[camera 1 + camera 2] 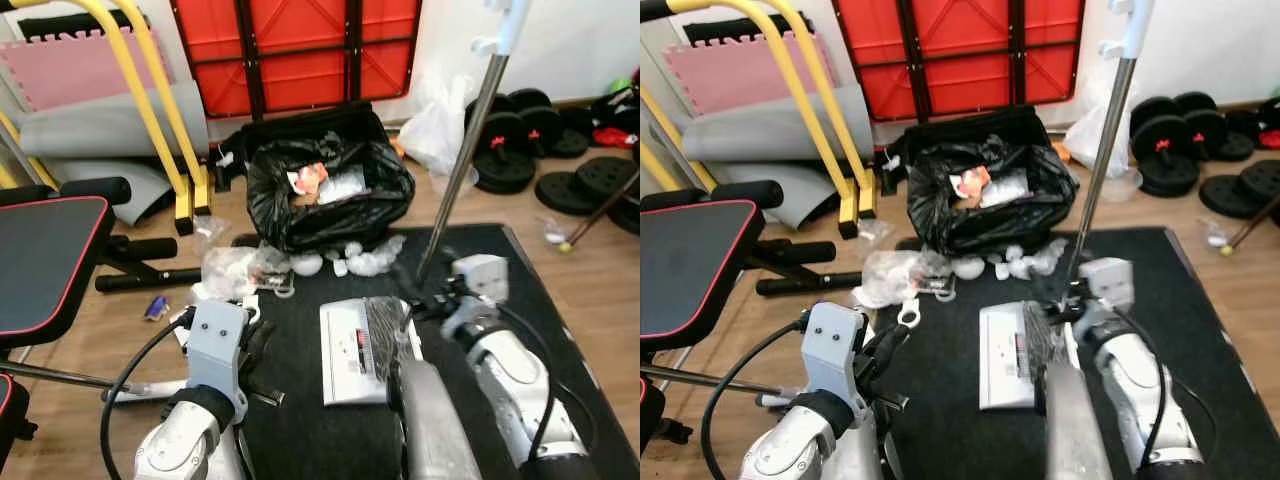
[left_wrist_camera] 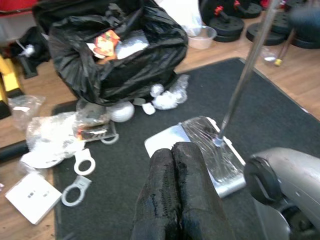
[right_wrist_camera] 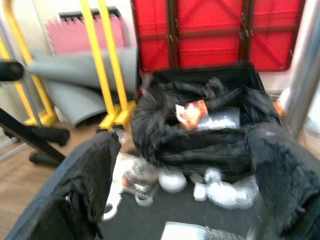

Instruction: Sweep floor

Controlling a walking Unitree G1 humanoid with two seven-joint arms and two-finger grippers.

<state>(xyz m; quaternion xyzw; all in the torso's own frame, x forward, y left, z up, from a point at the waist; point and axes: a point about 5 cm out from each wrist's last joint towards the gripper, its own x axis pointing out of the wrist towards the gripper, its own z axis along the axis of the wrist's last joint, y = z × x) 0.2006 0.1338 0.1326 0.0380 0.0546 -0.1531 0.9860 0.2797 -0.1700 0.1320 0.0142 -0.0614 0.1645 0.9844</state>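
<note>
Wooden flooring carries a black mat [image 1: 520, 290], with a red folded table [image 1: 300, 45] against the wall, a yellow frame [image 1: 150, 110], a black workout bench [image 1: 45, 260] and weight plates [image 1: 560, 150] around it. Ahead of both hands, a black trash bag [image 1: 325, 190] stands open holding crumpled wrappers and paper; white wads [image 1: 360, 260] and plastic scraps [image 1: 235, 270] lie at its foot. The right hand [image 1: 425, 298], fingers spread wide in its wrist view, sits at the mop's metal pole [image 1: 465, 150]. Just left of that hand the flat mop head [image 1: 365, 345] rests on the mat. The left hand [image 2: 175, 195] hovers low, fingers pressed together.
</note>
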